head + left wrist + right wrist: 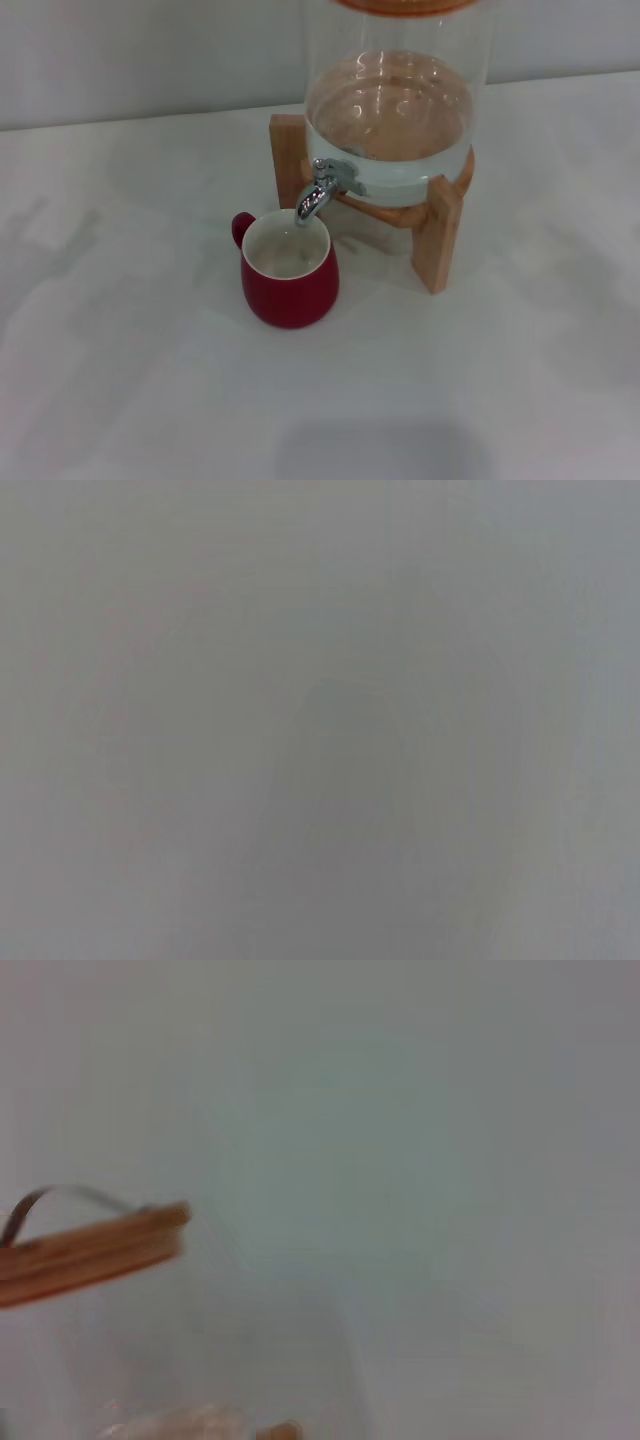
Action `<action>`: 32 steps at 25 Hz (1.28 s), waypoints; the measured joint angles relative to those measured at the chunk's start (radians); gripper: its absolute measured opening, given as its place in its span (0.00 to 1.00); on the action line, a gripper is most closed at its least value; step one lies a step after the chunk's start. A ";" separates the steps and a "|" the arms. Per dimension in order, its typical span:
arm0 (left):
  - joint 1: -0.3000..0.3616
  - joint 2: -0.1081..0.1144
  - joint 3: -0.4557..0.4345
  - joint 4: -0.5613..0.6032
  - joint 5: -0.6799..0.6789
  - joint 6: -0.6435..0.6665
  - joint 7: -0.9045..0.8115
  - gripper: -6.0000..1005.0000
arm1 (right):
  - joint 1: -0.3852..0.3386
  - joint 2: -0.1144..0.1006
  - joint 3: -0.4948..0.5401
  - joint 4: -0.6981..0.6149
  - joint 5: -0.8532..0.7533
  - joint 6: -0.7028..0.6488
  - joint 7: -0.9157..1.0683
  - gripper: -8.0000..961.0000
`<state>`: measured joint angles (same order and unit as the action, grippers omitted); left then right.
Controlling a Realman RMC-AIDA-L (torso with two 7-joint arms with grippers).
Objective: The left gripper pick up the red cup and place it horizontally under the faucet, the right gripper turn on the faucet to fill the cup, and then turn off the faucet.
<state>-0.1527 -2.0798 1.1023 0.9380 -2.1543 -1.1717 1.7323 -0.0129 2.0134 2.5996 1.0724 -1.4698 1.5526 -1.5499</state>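
A: Red cup (289,272) is noted upright on the white counter (120,330), mouth directly below the spout of the faucet (316,193), handle turned toward the robot's left and away from the camera. Cream inside is seen; whether any water lies in it cannot be told.

B: Claws?

A: None are seen in the head view. The left wrist view gives only a plain grey surface; the right wrist view gives the wooden lid (95,1245) and upper glass wall of the dispenser jar (395,110), so the right arm is judged to be somewhere near the jar's top. Whether either claw's fingers are apart or together cannot be told; neither claw is in view.

B: Step in hand?

A: Placement under the spout is judged done. No stream is seen from the spout, and water stands low in the jar, above the wooden stand (435,225). Either the lever is not yet turned, or the fill is finished and shut off; this cannot be settled from the cup.

B: Next move, if filling is outstanding?

A: The right claw would need to be brought down to the small chrome lever, closed lightly on it and turned, without the cup rim just beneath being knocked.
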 joint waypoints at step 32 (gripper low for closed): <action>0.001 0.001 -0.055 -0.078 -0.074 0.009 -0.048 0.88 | -0.123 0.000 -0.947 0.773 -0.299 -0.492 0.372 0.75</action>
<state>-0.1515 -2.0784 1.0475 0.8603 -2.2286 -1.1627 1.6842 -0.1360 2.0134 1.6527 1.8455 -1.7688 1.0606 -1.1784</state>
